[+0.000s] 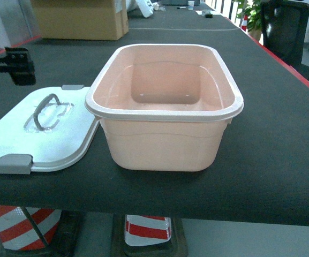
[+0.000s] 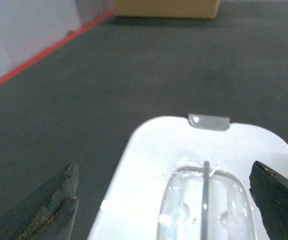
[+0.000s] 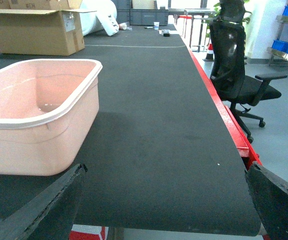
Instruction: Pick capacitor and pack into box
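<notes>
The box (image 1: 165,142), a pale peach-pink tub, stands open in the middle of the dark table, and its inside shows nothing in it. Its white lid (image 1: 63,139) with a grey handle (image 1: 46,110) lies flat to its left. No capacitor shows in any view. My left gripper (image 2: 164,170) hangs open over the lid (image 2: 148,165), its fingers (image 2: 59,200) wide apart with nothing between them. My right gripper (image 3: 166,170) is open short of the table's front edge, to the right of the box (image 3: 39,130). Only my left gripper shows in the head view.
A brown cardboard carton (image 1: 79,19) stands at the back left of the table. My black left gripper juts in from the left edge. The table's red right edge (image 3: 223,115) runs beside an office chair (image 3: 236,70). Striped red-and-white barriers (image 1: 20,225) stand below the front edge.
</notes>
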